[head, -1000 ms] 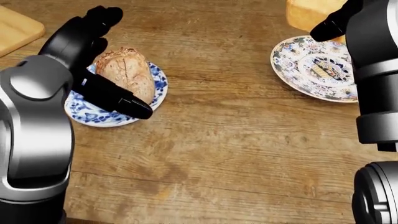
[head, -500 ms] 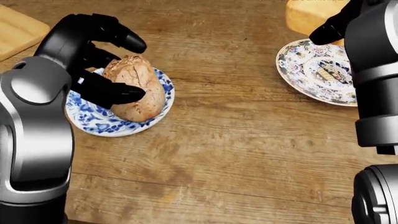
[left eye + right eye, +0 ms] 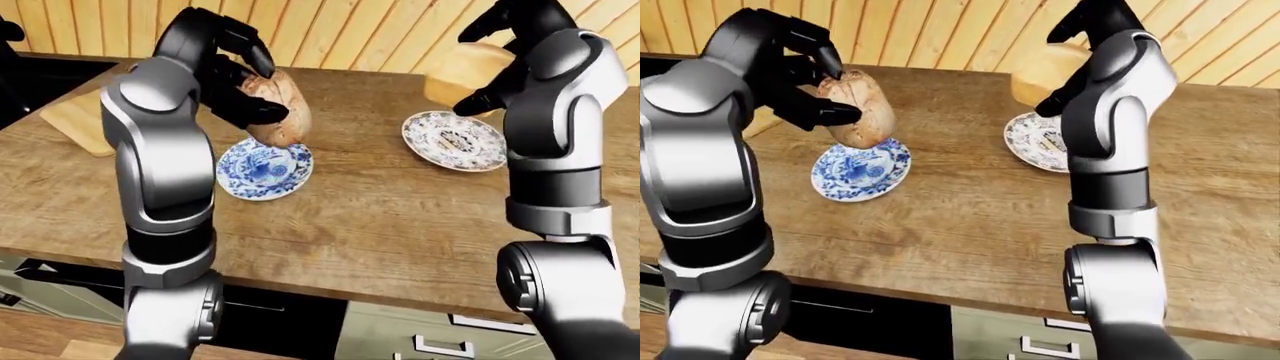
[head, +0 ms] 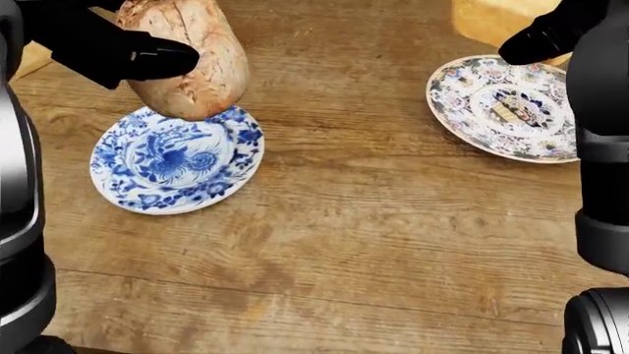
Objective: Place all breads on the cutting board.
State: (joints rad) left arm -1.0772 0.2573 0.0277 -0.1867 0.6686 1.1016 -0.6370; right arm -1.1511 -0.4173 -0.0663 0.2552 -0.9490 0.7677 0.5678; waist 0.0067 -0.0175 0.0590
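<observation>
Two breads, two plates, one cutting board (image 3: 75,120) at the far left of the counter (image 4: 374,221). The left robot hand (image 3: 245,79) grips a brown loaf (image 4: 192,59) above the bare blue plate (image 4: 172,158) (no contact); the right robot hand (image 3: 500,56) clasps a pale loaf (image 3: 462,69) over the empty patterned plate (image 4: 501,107).

The left hand (image 3: 235,82) has closed around the brown loaf (image 4: 192,59) and lifted it off the blue-and-white plate (image 4: 147,181), whose painted middle is now uncovered. The loaf hangs just above the plate's upper rim.
</observation>
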